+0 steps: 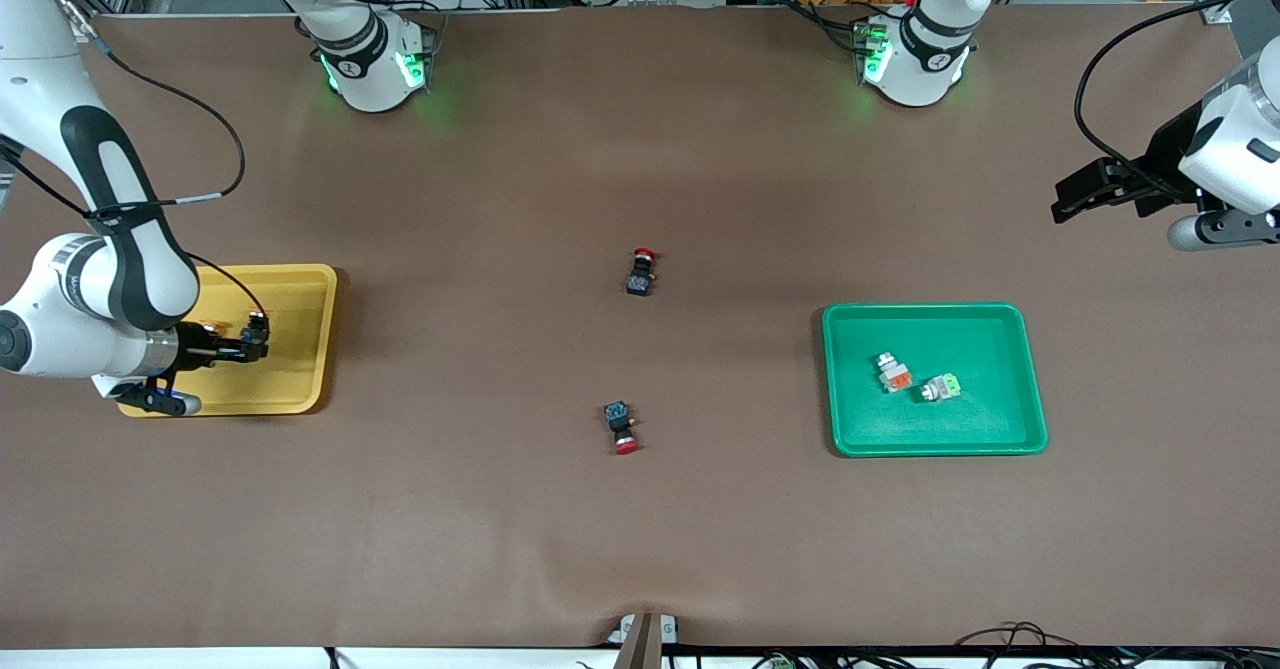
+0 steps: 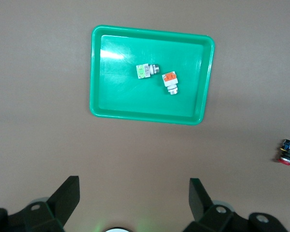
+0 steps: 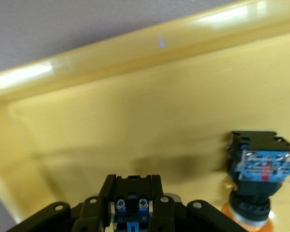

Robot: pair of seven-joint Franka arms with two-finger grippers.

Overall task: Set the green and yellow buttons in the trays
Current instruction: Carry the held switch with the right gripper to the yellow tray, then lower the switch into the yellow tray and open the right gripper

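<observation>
On the brown table (image 1: 640, 549), the right gripper (image 1: 256, 337), clamped on a yellow button (image 3: 130, 205), hangs over the yellow tray (image 1: 300, 289) beside another button (image 3: 260, 176), due for release; the left gripper (image 2: 132, 200) waits wide open and empty, two grey buttons (image 1: 915, 379) in the green tray (image 1: 930, 444).

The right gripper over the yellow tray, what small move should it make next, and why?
Probably lower a touch and open. The right gripper is shut on a black-blue switch over the yellow tray, where another orange-capped switch already lies. The green tray already holds both pale grey switches, and the left gripper waits open.
</observation>
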